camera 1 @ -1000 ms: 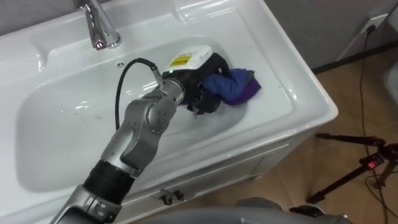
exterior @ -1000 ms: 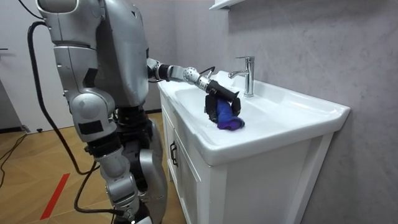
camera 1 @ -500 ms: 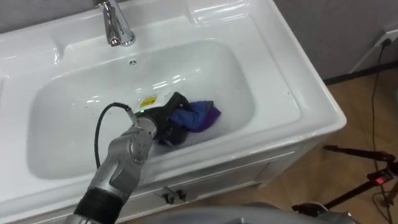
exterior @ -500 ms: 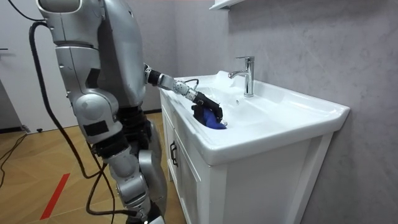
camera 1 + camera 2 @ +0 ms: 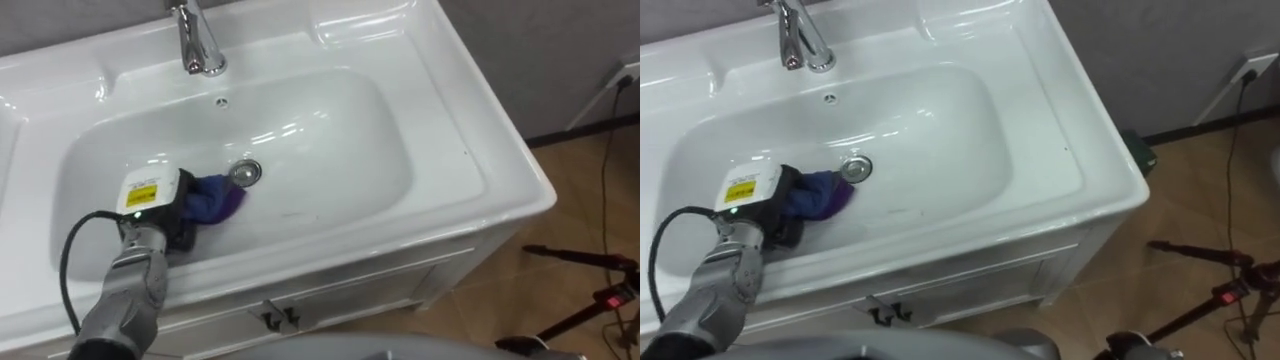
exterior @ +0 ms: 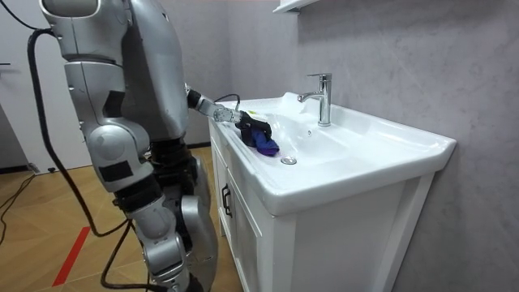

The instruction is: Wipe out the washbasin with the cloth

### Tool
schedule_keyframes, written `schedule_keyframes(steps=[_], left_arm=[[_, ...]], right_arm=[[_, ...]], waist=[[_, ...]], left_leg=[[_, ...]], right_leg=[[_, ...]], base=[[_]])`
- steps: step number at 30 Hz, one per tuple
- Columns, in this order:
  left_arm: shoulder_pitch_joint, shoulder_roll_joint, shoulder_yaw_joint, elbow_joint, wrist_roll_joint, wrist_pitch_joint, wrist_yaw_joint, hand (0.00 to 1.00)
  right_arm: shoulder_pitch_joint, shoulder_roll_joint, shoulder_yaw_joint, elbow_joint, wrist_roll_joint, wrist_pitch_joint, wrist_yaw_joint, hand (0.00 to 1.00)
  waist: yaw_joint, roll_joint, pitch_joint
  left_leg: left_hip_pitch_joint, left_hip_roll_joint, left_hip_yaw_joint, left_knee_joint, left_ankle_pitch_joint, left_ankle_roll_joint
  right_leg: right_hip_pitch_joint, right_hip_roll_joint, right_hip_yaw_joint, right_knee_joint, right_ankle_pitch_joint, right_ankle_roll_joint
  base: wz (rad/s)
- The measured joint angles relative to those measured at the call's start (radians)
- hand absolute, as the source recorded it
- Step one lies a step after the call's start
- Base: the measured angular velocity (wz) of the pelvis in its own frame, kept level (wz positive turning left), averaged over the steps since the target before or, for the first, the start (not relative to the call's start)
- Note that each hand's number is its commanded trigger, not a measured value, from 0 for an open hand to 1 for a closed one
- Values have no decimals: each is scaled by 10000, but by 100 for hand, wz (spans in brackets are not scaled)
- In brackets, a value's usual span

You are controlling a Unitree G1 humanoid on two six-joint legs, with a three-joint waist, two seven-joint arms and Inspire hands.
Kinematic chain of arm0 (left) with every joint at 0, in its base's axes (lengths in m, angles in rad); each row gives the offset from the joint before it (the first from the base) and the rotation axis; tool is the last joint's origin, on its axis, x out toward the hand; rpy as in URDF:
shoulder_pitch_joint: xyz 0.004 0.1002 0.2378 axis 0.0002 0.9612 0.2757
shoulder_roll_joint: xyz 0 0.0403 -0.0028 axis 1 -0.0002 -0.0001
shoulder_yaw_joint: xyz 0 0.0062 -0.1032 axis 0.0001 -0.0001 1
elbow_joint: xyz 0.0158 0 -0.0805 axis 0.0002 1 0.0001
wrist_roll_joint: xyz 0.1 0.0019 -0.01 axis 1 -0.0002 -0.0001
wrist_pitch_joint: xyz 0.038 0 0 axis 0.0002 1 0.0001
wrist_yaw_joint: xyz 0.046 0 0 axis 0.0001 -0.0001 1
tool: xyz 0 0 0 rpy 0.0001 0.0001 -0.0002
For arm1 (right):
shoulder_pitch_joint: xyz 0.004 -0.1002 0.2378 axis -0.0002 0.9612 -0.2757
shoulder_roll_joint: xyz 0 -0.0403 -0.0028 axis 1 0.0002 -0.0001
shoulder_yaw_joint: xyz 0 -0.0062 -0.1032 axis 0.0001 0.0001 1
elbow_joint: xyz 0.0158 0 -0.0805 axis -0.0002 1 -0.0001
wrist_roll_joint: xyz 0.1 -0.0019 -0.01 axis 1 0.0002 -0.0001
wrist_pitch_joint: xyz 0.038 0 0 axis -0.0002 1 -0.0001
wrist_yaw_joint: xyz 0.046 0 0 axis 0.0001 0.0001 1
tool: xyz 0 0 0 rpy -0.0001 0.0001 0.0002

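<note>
A white basin (image 5: 430, 120) sits in a white cabinet, with a chrome tap (image 5: 200, 45) at the back and a drain (image 5: 246, 173) in the bowl's bottom. My left hand (image 5: 165, 205) reaches in from the lower left. Its dark fingers are curled on a blue cloth (image 5: 215, 200), which is pressed onto the bowl's left floor just left of the drain. In the right eye view the left hand (image 5: 765, 205) and the cloth (image 5: 822, 195) lie beside the drain (image 5: 855, 167). The room view shows me standing at the cabinet's front, with the hand (image 6: 247, 128) and the cloth (image 6: 264, 143) inside the bowl.
Cabinet door handles (image 5: 275, 318) sit below the basin's front rim. A black tripod (image 5: 590, 290) stands on the wooden floor at the right, and a cable (image 5: 605, 150) runs to a wall socket. A grey wall rises behind the tap (image 6: 323, 97).
My left hand has swept the blue cloth from the bowl's right side across to its left, past the drain. The eye view has shifted a little too.
</note>
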Motion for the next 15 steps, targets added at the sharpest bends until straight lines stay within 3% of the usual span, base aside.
schedule_keyframes(steps=[9,15], left_arm=[[406,0,271,-86,448,59,333,100],[774,7,773,-1061,536,27,71,100]], right_arm=[[141,-447,-602,-571,246,-227,-42,0],[421,-530,-1092,-717,411,-628,-79,0]], waist=[[101,289,4],[433,453,26]], left_leg=[[-146,16,-88,141,3,5],[-324,24,-285,138,2,4]], right_leg=[[2,-14,-107,-5,0,-5],[-90,-37,-414,-41,6,-17]], base=[[-1],[7]])
